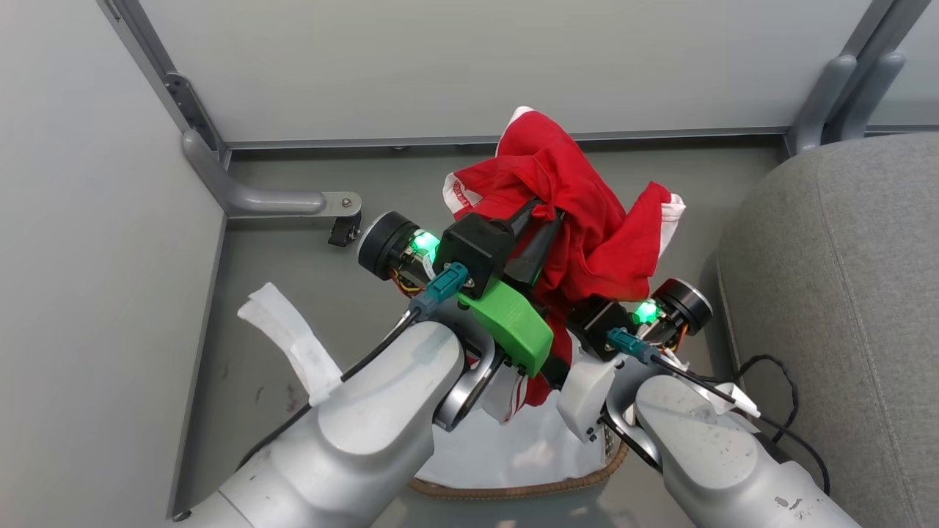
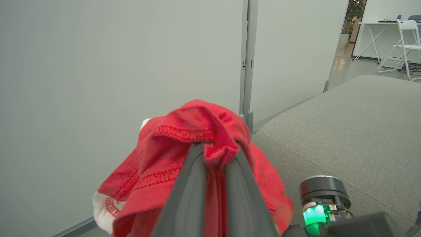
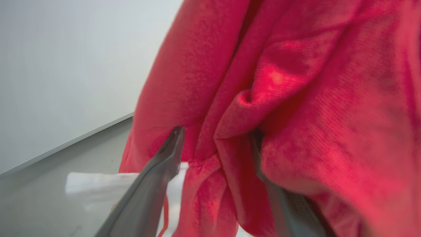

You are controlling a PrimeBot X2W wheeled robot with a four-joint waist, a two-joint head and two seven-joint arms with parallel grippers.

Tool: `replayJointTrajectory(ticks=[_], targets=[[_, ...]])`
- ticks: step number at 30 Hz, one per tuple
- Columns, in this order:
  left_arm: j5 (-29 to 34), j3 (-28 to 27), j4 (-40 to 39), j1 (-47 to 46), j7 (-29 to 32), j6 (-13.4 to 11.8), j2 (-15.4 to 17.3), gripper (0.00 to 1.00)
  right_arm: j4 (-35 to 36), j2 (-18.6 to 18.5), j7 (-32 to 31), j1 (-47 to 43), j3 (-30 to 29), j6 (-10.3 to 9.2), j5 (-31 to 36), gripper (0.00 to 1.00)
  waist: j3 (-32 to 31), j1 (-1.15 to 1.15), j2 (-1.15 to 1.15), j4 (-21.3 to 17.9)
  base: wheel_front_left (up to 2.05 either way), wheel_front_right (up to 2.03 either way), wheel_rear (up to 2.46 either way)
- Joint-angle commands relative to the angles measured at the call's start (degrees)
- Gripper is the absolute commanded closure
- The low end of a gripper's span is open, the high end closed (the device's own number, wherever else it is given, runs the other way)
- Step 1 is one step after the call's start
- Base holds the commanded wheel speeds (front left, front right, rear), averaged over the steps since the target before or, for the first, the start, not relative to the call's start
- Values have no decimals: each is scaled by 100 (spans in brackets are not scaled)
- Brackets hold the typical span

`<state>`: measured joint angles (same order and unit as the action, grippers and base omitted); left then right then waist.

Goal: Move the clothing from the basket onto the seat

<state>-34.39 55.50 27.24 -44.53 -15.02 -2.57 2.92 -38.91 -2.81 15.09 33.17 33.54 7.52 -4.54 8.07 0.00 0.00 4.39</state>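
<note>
Lift step: left hand (image 2: 217, 146) pinches the clothing (image 1: 587, 220) mid-frame, above the basket (image 1: 513, 488); right hand (image 3: 217, 131) gapes open. Next, probably carry it frame-right onto the seat (image 1: 843, 293).

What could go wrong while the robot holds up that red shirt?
The left gripper pinches just a small fold of the clothing, so it might slip out before reaching the seat.
The open right gripper sits among the hanging cloth and could snag it.
The low end dangles by the basket and may catch its rim.
</note>
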Motion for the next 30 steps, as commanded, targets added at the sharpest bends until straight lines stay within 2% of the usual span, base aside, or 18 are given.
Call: replayJointTrajectory(ticks=[1,8,9,10,11,26,27,28,30], targets=[[-13,6,-30,-126,-24,-40,3,100,-19,-20,12,66,0,-6,-36,0,26,0,0,44,0,0,0],[-63,80,-62,-163,-24,-78,2,100,-20,-22,12,155,80,-6,-129,0,46,0,0,111,0,0,0],[-71,92,-72,-164,-24,-86,2,100,-41,-22,12,152,115,-6,-169,62,44,0,0,116,0,0,0],[-80,99,-77,-164,-24,-91,2,100,-42,-21,12,151,138,-6,-209,90,44,0,0,119,0,0,0],[-93,106,-79,-164,-24,-99,2,100,-46,-21,12,164,155,-6,-237,100,43,0,0,119,0,0,0],[-16,48,42,-189,-24,-117,3,100,-124,-21,12,303,264,-6,-456,100,89,0,0,31,0,0,0],[5,39,51,-188,-24,-126,3,95,-127,-21,12,308,259,-6,-457,100,94,0,0,23,0,0,0],[-14,8,52,-171,-24,-128,3,80,-126,-21,12,316,256,-6,-454,100,98,0,0,11,0,0,0],[-1,-26,65,-145,-24,-115,3,67,-124,-21,12,321,247,-6,-449,100,101,0,0,-9,0,0,0]])
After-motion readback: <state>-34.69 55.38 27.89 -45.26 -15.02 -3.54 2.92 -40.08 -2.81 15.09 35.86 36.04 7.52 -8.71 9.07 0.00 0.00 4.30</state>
